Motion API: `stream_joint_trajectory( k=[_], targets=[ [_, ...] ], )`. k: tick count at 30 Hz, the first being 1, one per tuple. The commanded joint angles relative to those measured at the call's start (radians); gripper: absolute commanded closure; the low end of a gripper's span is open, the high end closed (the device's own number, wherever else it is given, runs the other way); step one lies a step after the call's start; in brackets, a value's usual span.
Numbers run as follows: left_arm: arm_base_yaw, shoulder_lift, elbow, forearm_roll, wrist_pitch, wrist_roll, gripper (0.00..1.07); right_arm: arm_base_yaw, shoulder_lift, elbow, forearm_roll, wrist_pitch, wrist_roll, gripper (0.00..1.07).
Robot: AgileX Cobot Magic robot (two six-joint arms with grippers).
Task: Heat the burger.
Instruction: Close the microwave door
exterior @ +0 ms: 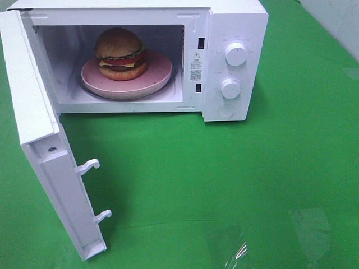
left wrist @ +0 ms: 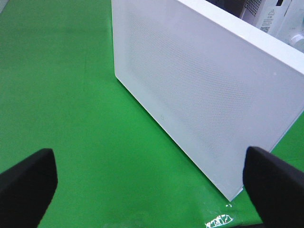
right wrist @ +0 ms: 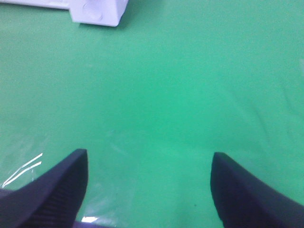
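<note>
A green cloth [exterior: 224,185] carries a white microwave [exterior: 241,33], its door [exterior: 50,185] swung wide, with the burger [exterior: 119,53] on a pink plate [exterior: 160,73] inside it. The left gripper [left wrist: 149,166], wide open and empty, faces the door's outer side; the right gripper [right wrist: 149,161], also open and empty, hangs in front of the microwave. Closing probably goes best with a flat, steady push near the door's free edge until it latches.

The open door [exterior: 47,162] juts down the left of the frame as the one barrier, the microwave [exterior: 241,31] blocks the top, its cavity mouth stands unobstructed before the burger [exterior: 119,53] on the pink plate [exterior: 161,74], and the green cloth [exterior: 224,185] across centre and right gives open passage.
</note>
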Motion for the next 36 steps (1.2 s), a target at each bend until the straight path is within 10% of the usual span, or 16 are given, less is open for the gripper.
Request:
stream_joint_trajectory(
  k=[1, 25, 36],
  targets=[
    [-0.004, -0.012, 0.002, -0.001, -0.003, -0.001, 0.08, -0.066, -0.060, 0.003, 0.022, -0.008, -0.028, 0.37],
    [-0.004, -0.011, 0.002, -0.001, -0.002, 0.001, 0.08, -0.169, -0.232, 0.003, 0.028, -0.008, -0.025, 0.24],
    [-0.004, -0.011, 0.002, -0.001, -0.002, 0.001, 0.08, -0.169, -0.232, 0.003, 0.028, -0.008, -0.018, 0.36]
  ],
)
